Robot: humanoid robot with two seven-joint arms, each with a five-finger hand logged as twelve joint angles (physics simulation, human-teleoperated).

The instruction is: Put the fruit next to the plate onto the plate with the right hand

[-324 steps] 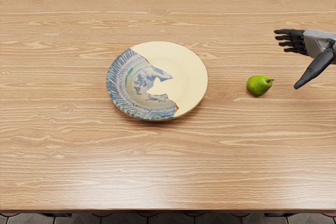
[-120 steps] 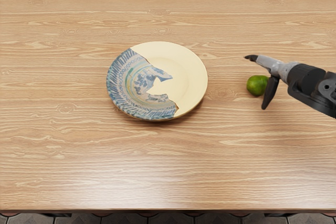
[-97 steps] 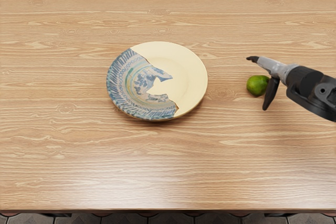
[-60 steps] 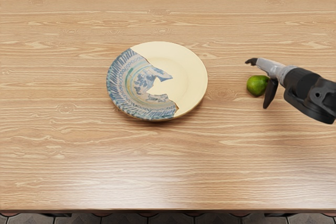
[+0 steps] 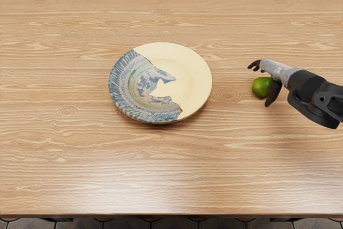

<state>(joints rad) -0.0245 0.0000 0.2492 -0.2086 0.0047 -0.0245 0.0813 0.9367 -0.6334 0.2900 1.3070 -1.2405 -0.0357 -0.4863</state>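
Note:
A small green pear [image 5: 260, 87] lies on the wooden table, a short way right of the plate [image 5: 188, 71]. The plate is round, cream on its right part and blue-patterned on its left, with nothing on it. My right hand [image 5: 261, 83] reaches in from the right edge and straddles the pear. Its fingers [image 5: 256, 65] arch over the fruit's far side with the tips bent down, and the thumb [image 5: 272, 93] hangs at its near right side. The hand is still open around the pear, which rests on the table. The left arm does not show.
The wooden table [image 5: 161, 154] spans the whole view, with its front edge near the bottom of the picture. A brick wall runs along the far edge at the top.
The right hand came down from the upper right and settled over the pear. In the last second its fingertips have curled downward and the thumb has drawn closer to the fruit. The pear stayed put.

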